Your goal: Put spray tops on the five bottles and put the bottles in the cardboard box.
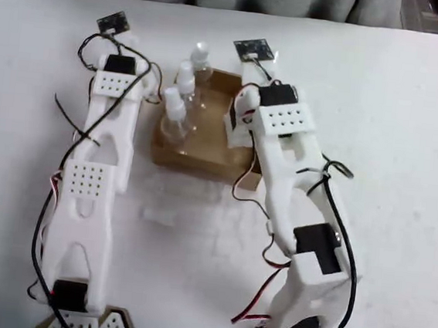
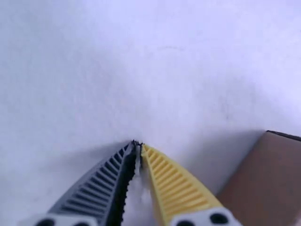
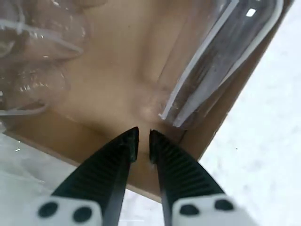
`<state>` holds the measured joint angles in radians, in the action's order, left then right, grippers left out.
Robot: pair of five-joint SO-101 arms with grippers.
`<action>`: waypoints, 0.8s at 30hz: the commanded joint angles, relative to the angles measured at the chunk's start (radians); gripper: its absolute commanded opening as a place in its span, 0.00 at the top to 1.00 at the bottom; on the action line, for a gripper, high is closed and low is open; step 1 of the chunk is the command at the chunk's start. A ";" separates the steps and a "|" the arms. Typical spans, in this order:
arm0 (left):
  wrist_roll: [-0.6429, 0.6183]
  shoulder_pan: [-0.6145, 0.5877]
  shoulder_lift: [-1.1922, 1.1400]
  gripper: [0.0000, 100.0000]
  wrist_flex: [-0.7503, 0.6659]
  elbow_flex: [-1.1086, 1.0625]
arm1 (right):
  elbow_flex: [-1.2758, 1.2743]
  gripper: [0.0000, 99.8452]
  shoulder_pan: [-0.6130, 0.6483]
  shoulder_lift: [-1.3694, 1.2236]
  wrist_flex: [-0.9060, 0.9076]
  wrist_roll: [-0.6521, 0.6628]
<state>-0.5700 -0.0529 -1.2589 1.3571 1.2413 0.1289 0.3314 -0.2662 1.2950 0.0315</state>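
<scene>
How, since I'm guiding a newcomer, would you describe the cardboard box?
On the white table, look between the left arm and right arm. The cardboard box sits there, open-topped and shallow. It is brown where the arms are white, with clear spray bottles standing inside.

**One overhead camera, two wrist cameras**

The high view looks down on the whole table [image 1: 410, 113] from above. The wrist views sit close: left over tabletop, right over the cardboard box [image 3: 108, 94], which all three share.
</scene>
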 commanded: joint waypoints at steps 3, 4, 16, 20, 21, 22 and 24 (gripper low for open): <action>-0.003 0.054 -0.002 0.98 -0.023 0.018 | 0.068 0.98 -0.010 -0.047 -0.012 0.003; -0.003 0.054 -0.002 0.98 -0.023 0.018 | 0.075 0.98 -0.012 -0.059 -0.012 0.003; -0.003 0.056 -0.002 0.98 -0.021 0.018 | 0.184 0.98 -0.044 -0.180 -0.012 0.003; -0.003 0.056 -0.002 0.98 -0.020 0.018 | 0.224 0.98 -0.044 -0.220 -0.010 0.003; -0.003 0.056 -0.002 0.98 -0.020 0.018 | 0.230 0.98 -0.044 -0.228 -0.010 0.003; -0.003 0.056 -0.002 0.98 -0.020 0.018 | 0.235 0.98 -0.044 -0.232 -0.010 0.003; -0.003 0.056 -0.002 0.98 -0.018 0.018 | 0.236 0.98 -0.044 -0.236 -0.008 0.003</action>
<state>-0.5700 -0.0529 -1.2589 1.3556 1.2413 0.3176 0.3069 -0.5132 1.2950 0.0315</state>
